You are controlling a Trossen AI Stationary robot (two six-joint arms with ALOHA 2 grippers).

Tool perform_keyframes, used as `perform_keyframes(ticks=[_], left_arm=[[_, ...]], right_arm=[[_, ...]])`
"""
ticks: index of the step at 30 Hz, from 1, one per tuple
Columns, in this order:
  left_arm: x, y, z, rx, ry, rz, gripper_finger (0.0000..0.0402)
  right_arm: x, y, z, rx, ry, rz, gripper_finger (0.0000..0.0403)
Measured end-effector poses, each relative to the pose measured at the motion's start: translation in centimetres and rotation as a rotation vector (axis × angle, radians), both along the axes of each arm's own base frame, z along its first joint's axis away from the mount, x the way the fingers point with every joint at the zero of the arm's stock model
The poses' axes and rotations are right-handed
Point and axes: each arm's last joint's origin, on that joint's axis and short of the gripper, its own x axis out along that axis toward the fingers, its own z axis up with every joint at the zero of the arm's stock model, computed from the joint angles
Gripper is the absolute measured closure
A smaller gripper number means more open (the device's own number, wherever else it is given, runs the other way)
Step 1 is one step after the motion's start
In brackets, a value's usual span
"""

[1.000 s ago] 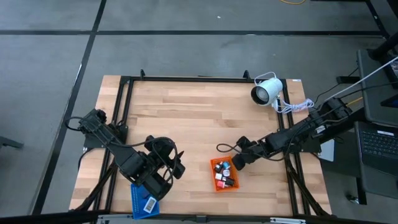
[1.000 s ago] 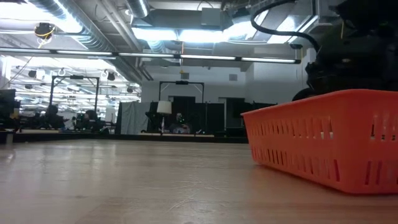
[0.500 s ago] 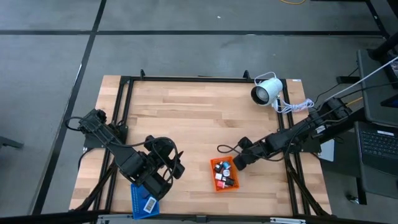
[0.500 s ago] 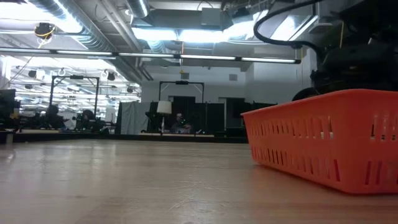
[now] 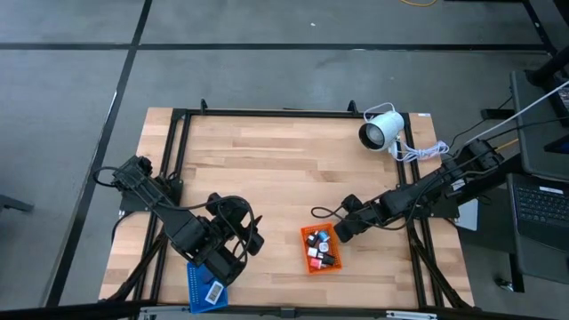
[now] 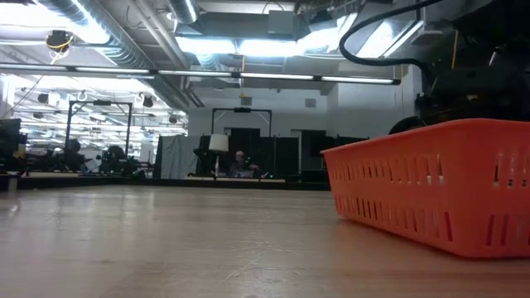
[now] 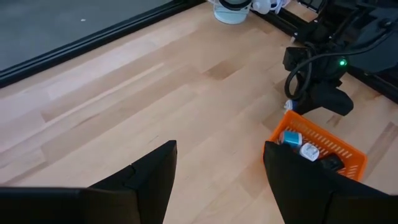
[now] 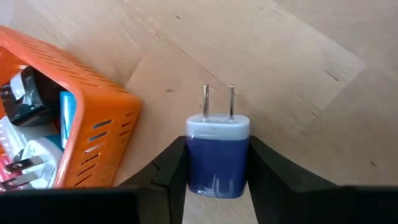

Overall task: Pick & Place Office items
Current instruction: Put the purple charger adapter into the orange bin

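Note:
My right gripper is shut on a small blue plug adapter with a pale top and two metal prongs. It is beside the far right corner of the orange tray. That tray holds several small office items: red, black, white and light-blue pieces. My left gripper is open and empty. It hovers over the wood near the blue tray, in which a white piece lies. The low view shows the orange tray with my right arm behind it. My right gripper pinches the plug adapter by the two opposite sides of its blue body, one finger on each side. The prongs point straight out past the fingertips, over bare wood beside the orange tray. The adapter touches nothing else that I can see.
A white round lamp-like device with a coiled white cable stands at the table's far right corner. A black frame runs round the table. A black cable loops in the air by my right arm. Bare wood lies between the two arms.

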Motion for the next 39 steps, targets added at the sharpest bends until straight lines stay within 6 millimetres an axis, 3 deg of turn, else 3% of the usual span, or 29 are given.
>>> perform_keyframes(ticks=[6,11,14,20,25,30,39], left_arm=[[0.0,0.1,0.1,0.025,-0.022,0.006,0.0167],[0.0,0.1,0.1,0.035,-0.039,0.013,0.0167],[0.1,0.0,0.1,0.030,-0.045,0.013,0.0167],[0.6,-0.9,0.4,0.037,-0.097,-0.045,0.0167],[0.9,-1.8,0.7,0.026,-0.135,-0.100,0.0173],[1.1,-2.7,1.0,0.008,-0.162,-0.152,0.0193],[1.0,-2.8,1.0,0.012,-0.162,-0.162,0.0214]], right_arm=[[0.0,-0.3,1.0,-0.008,-0.033,-0.001,0.0275],[0.2,-0.6,4.6,-0.039,-0.101,0.013,0.0275],[0.2,-1.0,7.8,-0.097,-0.176,0.022,0.0275],[1.2,-0.3,12.4,-0.089,-0.402,0.206,0.0275],[2.8,0.9,11.6,-0.040,-0.370,0.399,0.0275],[4.7,2.1,9.0,-0.031,-0.258,0.517,0.0275],[7.9,2.6,5.5,-0.044,-0.183,0.567,0.0275]])
